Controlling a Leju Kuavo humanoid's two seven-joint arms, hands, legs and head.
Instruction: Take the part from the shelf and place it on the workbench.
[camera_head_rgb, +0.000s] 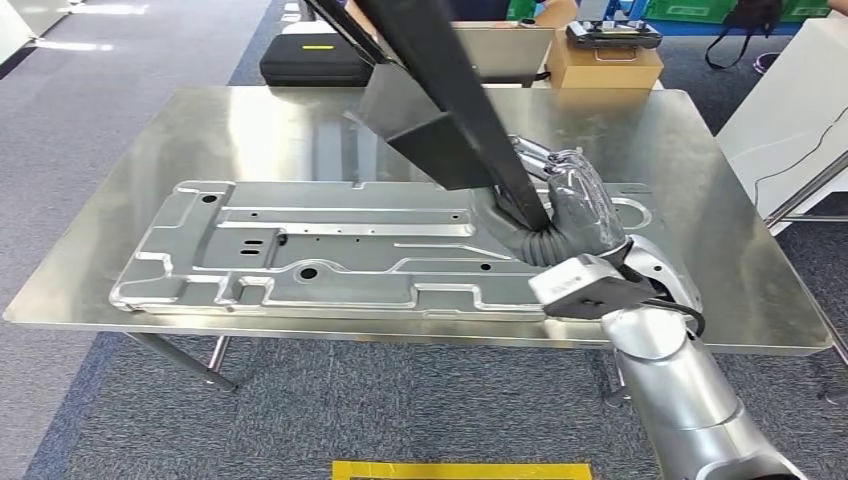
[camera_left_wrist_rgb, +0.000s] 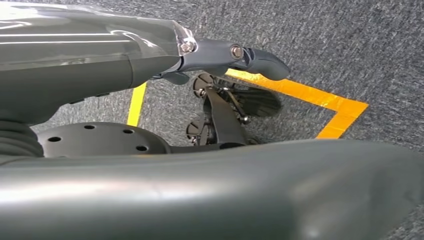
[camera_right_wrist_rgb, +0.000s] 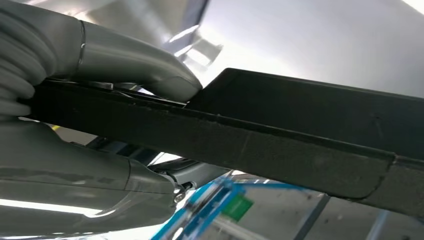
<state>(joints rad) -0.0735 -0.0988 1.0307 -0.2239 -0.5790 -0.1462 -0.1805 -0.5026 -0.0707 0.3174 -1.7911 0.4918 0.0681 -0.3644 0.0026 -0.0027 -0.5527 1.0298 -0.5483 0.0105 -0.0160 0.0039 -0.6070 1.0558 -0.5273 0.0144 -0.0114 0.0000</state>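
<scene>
A long black angled part (camera_head_rgb: 440, 90) slants up from my right hand (camera_head_rgb: 570, 225), which grips its lower end above the right half of the steel workbench (camera_head_rgb: 700, 200). In the right wrist view the thumb and fingers (camera_right_wrist_rgb: 125, 55) wrap the dark bar (camera_right_wrist_rgb: 280, 135) close to the shiny tabletop. A large stamped grey metal panel (camera_head_rgb: 330, 255) lies flat across the bench, and the held part hangs over its right end. My left hand (camera_left_wrist_rgb: 210, 55) hangs beside my body over the carpet, fingers apart and holding nothing.
Behind the bench stand a black case (camera_head_rgb: 315, 55) and a cardboard box (camera_head_rgb: 603, 62) with a device on top. A white cabinet (camera_head_rgb: 790, 110) is at the right. Yellow floor tape (camera_head_rgb: 460, 470) marks the carpet by my feet, also yellow tape (camera_left_wrist_rgb: 320, 100).
</scene>
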